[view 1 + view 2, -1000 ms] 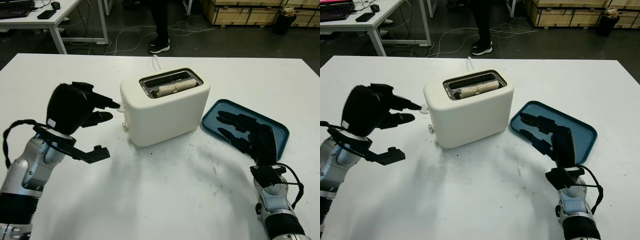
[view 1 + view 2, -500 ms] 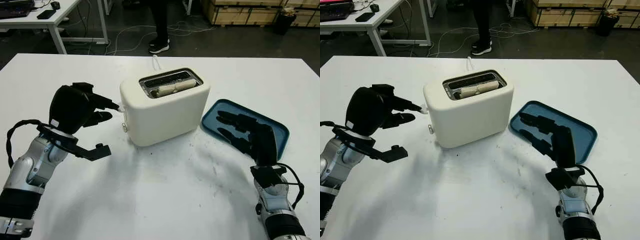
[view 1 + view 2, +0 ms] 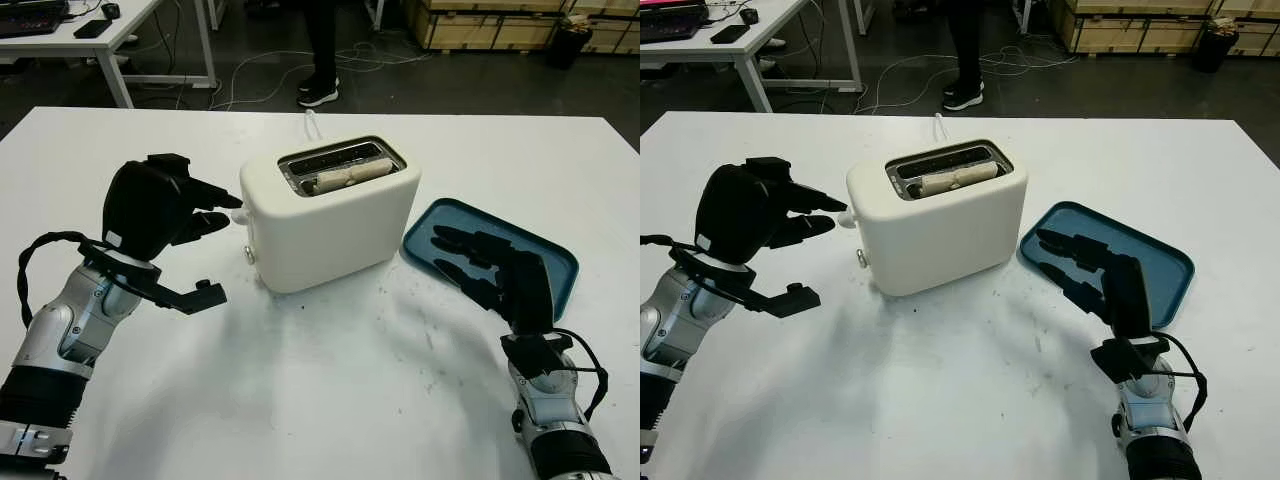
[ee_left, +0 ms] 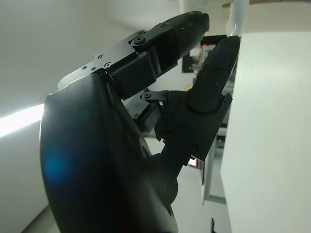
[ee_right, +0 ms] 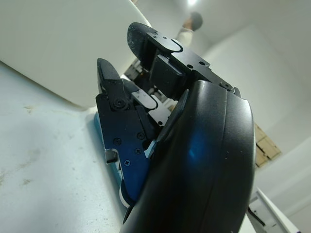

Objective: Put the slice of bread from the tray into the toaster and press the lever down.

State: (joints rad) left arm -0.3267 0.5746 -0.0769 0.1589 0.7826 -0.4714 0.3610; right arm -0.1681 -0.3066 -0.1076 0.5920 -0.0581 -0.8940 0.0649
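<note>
Bread (image 3: 348, 176) sits in the front slot of the toaster (image 3: 330, 225), lying low and a little tilted, top crust showing above the slot edge; so the loading step looks done and the tray (image 3: 545, 252) to the toaster's right is bare of bread. Toaster stands mid-counter (image 3: 320, 400), its short end with the white lever (image 3: 237, 213) turned toward the robot's left side, which explains why the left arm is the one working. Left hand (image 3: 205, 208) is at that end face, holding nothing, two fingers stretched toward the lever; upper fingertip (image 3: 234, 201) appears to sit just over or on the lever knob, lower finger just beneath it. Left wrist view shows the fingertips close against the toaster's white wall with the lever stem beside them, but whether contact is made cannot be told. Lever reads as up, near the top of its travel, so pressing is not yet done. Judgement: the hand is posed above the knob so a downward wrist stroke can carry it; risk is the fingertip slipping off the small knob or nudging the light toaster sideways. Right hand (image 3: 490, 270) is open, empty, hovering over the tray's near edge, fingertips close to the toaster's right end, idle.
</note>
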